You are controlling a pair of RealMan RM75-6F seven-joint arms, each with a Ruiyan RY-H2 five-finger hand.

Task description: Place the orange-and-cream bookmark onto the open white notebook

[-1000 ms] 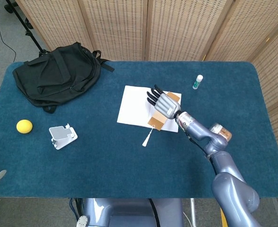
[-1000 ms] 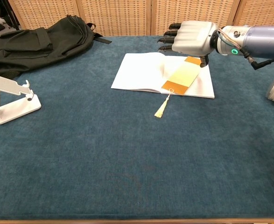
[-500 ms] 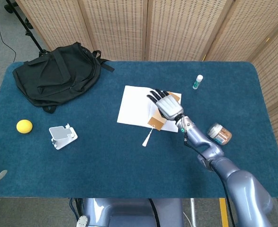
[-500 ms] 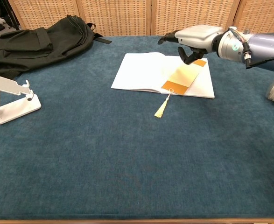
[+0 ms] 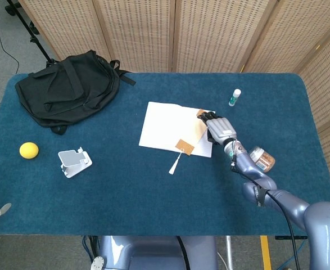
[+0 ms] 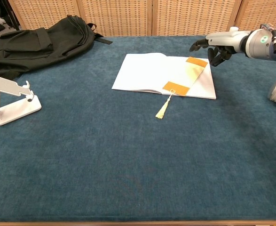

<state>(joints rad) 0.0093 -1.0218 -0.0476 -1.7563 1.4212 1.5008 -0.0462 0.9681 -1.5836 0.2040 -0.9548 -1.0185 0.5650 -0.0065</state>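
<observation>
Fingers (image 6: 201, 45) curled and empty, the right hand (image 6: 217, 47) has moved rightward over the far end of the bookmark (image 6: 185, 76), which rests on the notebook (image 6: 142, 73).

The open white notebook (image 6: 149, 71) is seen near the table's (image 6: 128, 165) far edge, with the orange-and-cream bookmark (image 6: 185, 76) laid diagonally across its right page. The right hand (image 6: 218, 47) is held empty above the notebook's far right corner, fingers loosely curled.

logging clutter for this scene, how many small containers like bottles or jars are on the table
2. A small white bottle with a green label stands near the far right edge; a clear jar with brown contents lies right of the right hand. Nothing else seems hidden.
</observation>
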